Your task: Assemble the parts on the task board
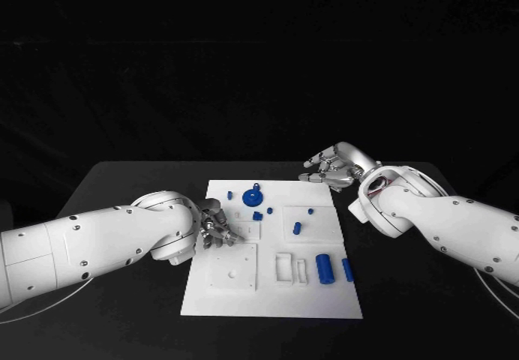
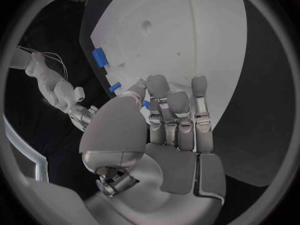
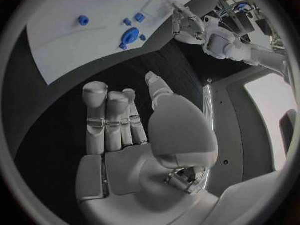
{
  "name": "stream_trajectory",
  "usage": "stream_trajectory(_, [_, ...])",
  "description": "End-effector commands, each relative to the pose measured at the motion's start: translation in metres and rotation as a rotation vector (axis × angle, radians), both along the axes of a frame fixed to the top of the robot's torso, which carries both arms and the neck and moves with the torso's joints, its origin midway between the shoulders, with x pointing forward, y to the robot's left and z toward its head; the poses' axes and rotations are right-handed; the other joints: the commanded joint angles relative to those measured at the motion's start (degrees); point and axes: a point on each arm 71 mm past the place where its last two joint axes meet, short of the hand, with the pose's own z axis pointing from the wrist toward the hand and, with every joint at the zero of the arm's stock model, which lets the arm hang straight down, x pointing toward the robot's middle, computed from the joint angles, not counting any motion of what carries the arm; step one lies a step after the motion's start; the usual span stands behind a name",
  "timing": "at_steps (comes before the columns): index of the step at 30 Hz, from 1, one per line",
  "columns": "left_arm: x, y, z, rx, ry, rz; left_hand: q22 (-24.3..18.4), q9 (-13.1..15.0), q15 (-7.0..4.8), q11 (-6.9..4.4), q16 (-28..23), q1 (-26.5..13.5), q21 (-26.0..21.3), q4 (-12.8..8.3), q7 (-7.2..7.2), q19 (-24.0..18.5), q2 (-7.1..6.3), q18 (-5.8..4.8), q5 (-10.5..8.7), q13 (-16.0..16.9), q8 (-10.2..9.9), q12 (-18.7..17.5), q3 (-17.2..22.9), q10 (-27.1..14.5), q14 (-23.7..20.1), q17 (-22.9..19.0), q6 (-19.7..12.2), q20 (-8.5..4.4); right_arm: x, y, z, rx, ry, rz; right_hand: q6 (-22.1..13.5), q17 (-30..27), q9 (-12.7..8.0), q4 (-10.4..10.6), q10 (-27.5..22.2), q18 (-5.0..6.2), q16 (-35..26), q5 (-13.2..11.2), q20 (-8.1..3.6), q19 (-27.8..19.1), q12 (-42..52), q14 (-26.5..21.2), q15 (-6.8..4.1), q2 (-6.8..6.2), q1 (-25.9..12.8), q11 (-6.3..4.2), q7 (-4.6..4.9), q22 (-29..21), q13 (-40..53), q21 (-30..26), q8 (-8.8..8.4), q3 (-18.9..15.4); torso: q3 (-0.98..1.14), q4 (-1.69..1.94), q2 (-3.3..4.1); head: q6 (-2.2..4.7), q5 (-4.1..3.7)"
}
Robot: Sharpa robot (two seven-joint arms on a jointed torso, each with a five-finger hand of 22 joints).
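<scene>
The white task board [image 1: 217, 300] lies in the middle of the black table. On its far part sit a round blue part [image 1: 251, 197] and several small blue parts, such as one [image 1: 257, 216] close to my left hand. Two blue cylinders [image 1: 323, 269] stand side by side at its right. My left hand [image 1: 213, 225] hovers over the board's left edge, fingers side by side and half bent, holding nothing I can see; in the left wrist view a blue part [image 2: 145, 104] shows between thumb and fingers [image 2: 169, 102]. My right hand [image 1: 333, 169] is over the table beyond the board's far right corner, empty.
A raised square plate [image 1: 232, 270] and white brackets [image 1: 290, 268] stand on the board's near half. The right wrist view shows my right hand [image 3: 125, 135] above bare black table, with the board [image 3: 62, 50] and the round blue part [image 3: 130, 35] beyond its fingertips.
</scene>
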Motion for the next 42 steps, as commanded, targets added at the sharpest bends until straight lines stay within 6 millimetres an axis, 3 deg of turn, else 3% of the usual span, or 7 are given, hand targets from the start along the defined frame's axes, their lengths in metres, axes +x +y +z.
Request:
stream_trajectory(1, [0.0, -0.001, 0.001, -0.028, -0.01, 0.002, 0.86, -0.37, -0.05, 0.13, -0.7, 0.75, -0.61, -0.05, 0.36, -0.17, -0.52, -0.41, -0.28, -0.53, -0.67, -0.82, -1.27, 2.54, -0.53, -0.19, -0.17, -0.04, 0.0, 0.001, -0.001, -0.005, 0.004, 0.016, 0.16, -0.1, -0.08, 0.08, -0.41, 1.04, -0.38, 0.24, 0.11, 0.9, -0.01, -0.35, -0.19, -0.21, -0.41, -0.09, 0.05, 4.44, -0.1, -0.32, -0.2, -0.12, 0.0, 0.02, 0.0, 0.0, 0.03])
stream_trajectory(9, [0.0, 0.003, 0.003, -0.044, -0.035, 0.015, 0.81, -0.96, 0.01, 0.25, -1.56, 2.28, -1.52, -0.87, 0.58, -0.18, 0.12, -0.41, -0.26, -1.16, -1.36, -1.93, -2.81, 2.52, -0.75, -0.25, -0.87, 0.0, -0.001, 0.002, -0.001, -0.003, 0.005, 0.018, 0.16, -0.08, -0.08, 0.03, -0.36, 1.04, -0.37, 0.26, 0.11, 0.93, 0.03, -0.32, -0.19, -0.12, -0.33, -0.09, 0.04, 4.45, -0.08, -0.32, -0.19, -0.18, 0.05, -0.1, 0.01, 0.54, 0.11])
stream_trajectory(12, [0.0, 0.006, 0.005, -0.078, -0.059, 0.028, 0.34, -2.6, 0.64, 0.72, -3.23, 4.3, -2.88, -2.39, 1.74, -1.36, 1.55, -0.41, -0.23, -2.56, -2.76, -5.74, -3.04, 1.63, -2.56, -0.82, -4.69, 0.49, -0.001, 0.002, -0.002, -0.003, 0.007, 0.021, 0.16, -0.07, -0.08, -0.23, -0.35, 1.03, -0.36, 0.16, 0.11, 0.95, 0.05, -0.32, -0.2, -0.01, 0.04, -0.11, 0.05, 4.47, -0.07, -0.22, -0.2, 0.01, 0.03, -0.08, 0.04, 0.76, 0.04])
stream_trajectory(16, [0.001, 0.008, 0.011, -0.156, -0.104, 0.051, -1.39, -9.97, 2.51, 2.56, -7.13, 11.04, -6.29, -7.11, 4.13, -3.8, 3.88, -0.41, 0.93, -4.58, -3.02, -12.14, -2.08, -1.74, -6.43, -2.35, -11.37, 2.1, 0.0, 0.003, -0.003, -0.012, 0.006, 0.036, 0.26, 0.01, -0.11, -2.54, -0.45, 1.01, -0.29, -0.71, 0.06, 0.95, -0.01, -0.29, -0.25, 0.75, 2.08, -0.14, 0.18, 4.52, -0.07, -0.13, -0.23, 2.42, -0.01, -0.05, -0.04, 0.85, -0.13])
stream_trajectory(24, [0.005, 0.013, 0.029, -0.279, -0.2, 0.079, -2.89, -24.51, 3.66, 3.81, -13.28, 14.93, -10.22, -13.27, 6.67, -3.82, 5.68, -0.14, 4.23, -6.88, -2.94, -23.11, -0.14, -1.77, -6.57, -4.8, -11.18, 2.88, 0.0, 0.017, -0.004, -0.111, -0.03, 0.09, 1.92, 0.86, -0.14, -9.7, 0.71, 0.91, 0.57, -2.32, -0.08, 0.99, 1.51, 0.11, -0.42, 0.37, -0.53, -0.47, -0.08, 4.78, 1.43, 1.55, -0.28, 10.93, -0.05, 0.0, -0.07, 1.41, 0.0])
stream_trajectory(38, [0.009, 0.023, 0.045, -0.518, -0.22, 0.153, -5.29, -32.12, 5.5, 5.51, -24.27, 13.51, -16.6, -15.68, 8.01, -4.75, 6.55, 0.23, 4.53, -7.08, -2.88, -33.78, 0.48, -2.76, -7.33, -8.18, -13.39, 4.55, 0.002, 0.072, -0.021, -0.42, 0.001, 0.184, 4.04, 3.69, -0.1, -7.89, 3.52, 0.33, 3.29, -5.87, -0.36, 1.05, 6.04, 0.96, -0.63, 0.08, -1.38, -0.79, -0.87, 5.26, 6.83, 5.07, -0.22, 8.6, -0.35, 0.3, 0.07, 2.07, 0.84])
stream_trajectory(42, [0.011, 0.027, 0.049, -0.602, -0.235, 0.178, -7.16, -33.34, 6.5, 6.29, -30.25, 13.64, -19.28, -16.23, 8.57, -5.33, 6.81, 0.69, 4.6, -7.03, -2.76, -36.57, 0.96, -3.55, -7.01, -10.27, -14.07, 5.57, 0.004, 0.089, -0.031, -0.491, 0.013, 0.209, 4.07, 4.65, -0.1, -7.09, 4.42, 0.11, 4.09, -6.47, -0.38, 1.05, 7.5, 1.23, -0.6, -0.34, -1.0, -0.78, -0.89, 5.45, 8.86, 6.52, -0.22, 8.67, -0.68, 0.64, 0.16, 2.14, 0.86])
